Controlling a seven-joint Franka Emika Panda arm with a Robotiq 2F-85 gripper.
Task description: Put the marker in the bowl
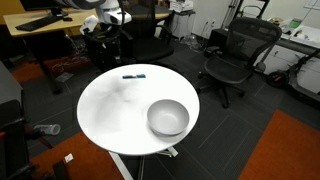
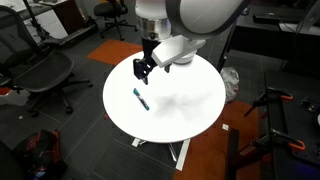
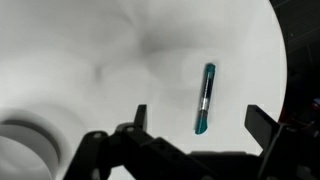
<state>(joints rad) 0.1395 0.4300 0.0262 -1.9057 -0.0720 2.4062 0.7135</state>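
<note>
The marker [image 1: 133, 75] is a thin dark pen with a teal end. It lies flat on the round white table [image 1: 115, 105] near its far edge, and it also shows in the other exterior view [image 2: 140, 99]. The grey-white bowl [image 1: 168, 118] stands upright and empty on the near right part of the table. My gripper [image 2: 142, 70] hangs above the table, open and empty, well above the marker. In the wrist view the marker [image 3: 204, 98] lies between my two spread fingers [image 3: 200, 125], teal tip towards me. The bowl's rim [image 3: 20, 140] shows at the lower left.
A black office chair [image 1: 232, 55] stands right of the table, and another [image 2: 45, 75] shows beyond its edge. Desks with clutter [image 1: 45, 25] are behind. The floor is dark carpet with an orange patch [image 1: 290, 150]. The table edge runs close to the marker.
</note>
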